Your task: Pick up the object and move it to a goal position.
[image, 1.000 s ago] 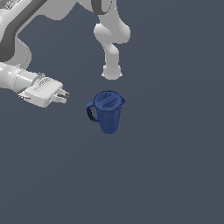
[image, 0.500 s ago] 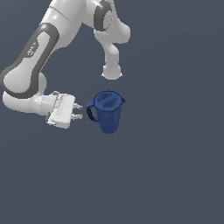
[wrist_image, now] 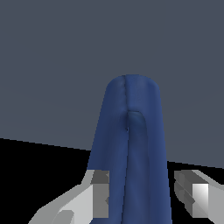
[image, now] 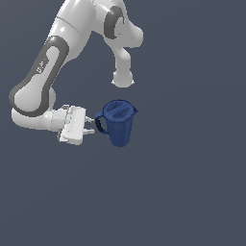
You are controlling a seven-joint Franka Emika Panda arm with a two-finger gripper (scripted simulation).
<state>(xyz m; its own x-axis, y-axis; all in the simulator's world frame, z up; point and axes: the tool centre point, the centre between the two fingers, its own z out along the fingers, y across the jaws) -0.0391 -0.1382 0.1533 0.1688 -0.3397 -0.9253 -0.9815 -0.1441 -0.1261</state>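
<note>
The dark blue pitcher [image: 119, 126] stands upright on the dark grey floor, its loop handle [image: 99, 124] turned to the exterior view's left. My gripper [image: 92, 126] lies level on that side, with its fingertips at the handle. In the wrist view the pitcher [wrist_image: 131, 131] fills the middle and its handle [wrist_image: 141, 166] runs between my two fingers. One finger [wrist_image: 99, 197] is close against the pitcher's side. The other finger [wrist_image: 192, 199] stands apart from it with a gap. The gripper [wrist_image: 146, 199] is open, straddling the handle without closing on it.
My own arm's upper links [image: 53, 72] arch over the exterior view's left, and one white link end [image: 123, 79] hangs just behind and above the pitcher. The floor [image: 192, 182] is plain dark grey all around.
My gripper has moved toward the exterior view's right and slightly down, from clear of the pitcher to having its fingers around the handle. The pitcher has not moved.
</note>
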